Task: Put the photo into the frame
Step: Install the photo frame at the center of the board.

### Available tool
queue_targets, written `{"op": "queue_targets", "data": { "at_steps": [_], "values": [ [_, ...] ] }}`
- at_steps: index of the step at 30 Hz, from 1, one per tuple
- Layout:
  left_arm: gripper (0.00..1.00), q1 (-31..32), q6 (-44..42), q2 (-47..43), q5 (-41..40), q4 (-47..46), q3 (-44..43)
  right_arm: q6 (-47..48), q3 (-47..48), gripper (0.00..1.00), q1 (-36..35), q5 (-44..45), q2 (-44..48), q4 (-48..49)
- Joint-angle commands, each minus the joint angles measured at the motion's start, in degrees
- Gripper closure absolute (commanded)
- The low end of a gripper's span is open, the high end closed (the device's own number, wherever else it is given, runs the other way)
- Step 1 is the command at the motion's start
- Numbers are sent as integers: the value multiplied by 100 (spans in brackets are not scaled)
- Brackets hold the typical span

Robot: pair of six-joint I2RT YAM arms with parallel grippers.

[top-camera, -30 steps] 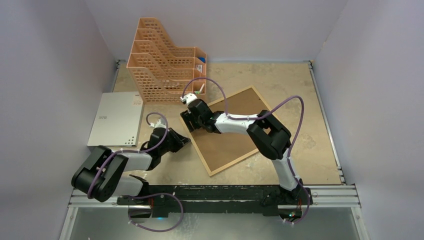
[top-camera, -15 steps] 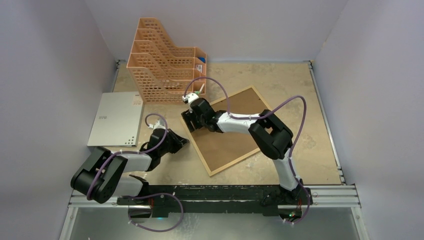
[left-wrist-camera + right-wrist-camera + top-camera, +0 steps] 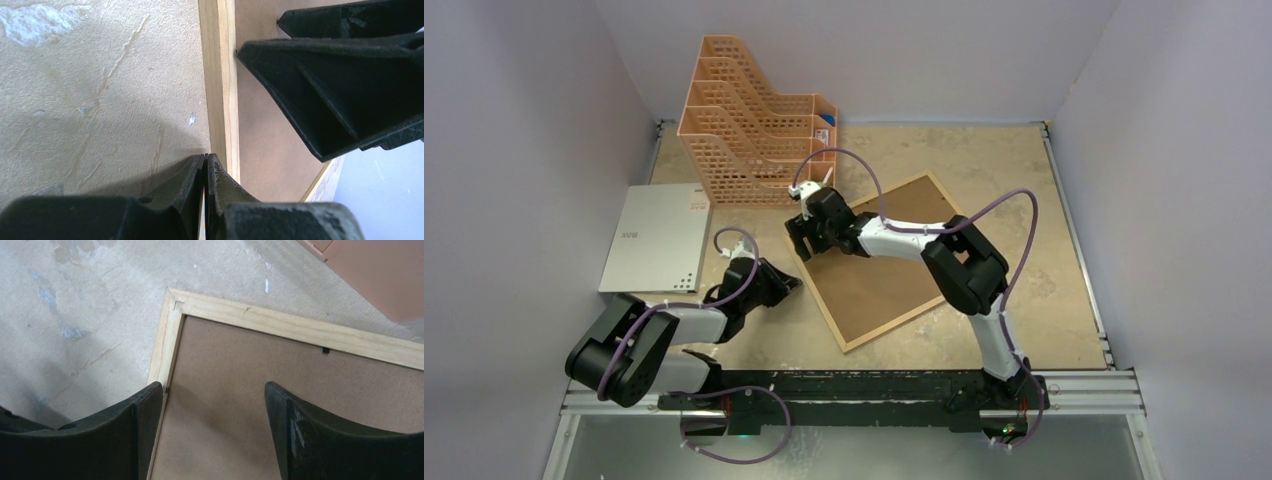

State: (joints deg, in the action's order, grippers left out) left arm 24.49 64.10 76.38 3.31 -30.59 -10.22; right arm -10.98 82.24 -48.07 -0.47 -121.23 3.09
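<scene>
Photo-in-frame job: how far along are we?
Done: backing board sits inside the face-down frame. Photo not visible; cannot tell if it is under the board. In hand: right gripper open over the frame's corner, left gripper shut at its edge. Left: confirming the photo, probably securing the board.

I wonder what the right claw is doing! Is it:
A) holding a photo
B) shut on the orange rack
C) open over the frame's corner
C: the right claw is spread open over a corner of the frame, with nothing between its fingers.
</scene>
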Motion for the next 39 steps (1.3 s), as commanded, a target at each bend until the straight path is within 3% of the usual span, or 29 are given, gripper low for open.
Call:
{"op": "queue_targets", "data": {
  "at_steps": [1, 9, 18, 39],
  "values": [
    [90, -14, -292, 161, -357, 1117, 316, -308, -50, 22, -18, 338, -807, -1238],
    [90, -14, -301, 154, -357, 1099, 336, -362, -125, 27, -18, 594, -835, -1285],
    [90, -15, -310, 153, -357, 1108, 345, -67, -585, 21, -14, -221, -487, -1049],
    [90, -14, -292, 158, -357, 1143, 327, 353, -706, 29, -51, 506, -363, -966]
  ]
}}
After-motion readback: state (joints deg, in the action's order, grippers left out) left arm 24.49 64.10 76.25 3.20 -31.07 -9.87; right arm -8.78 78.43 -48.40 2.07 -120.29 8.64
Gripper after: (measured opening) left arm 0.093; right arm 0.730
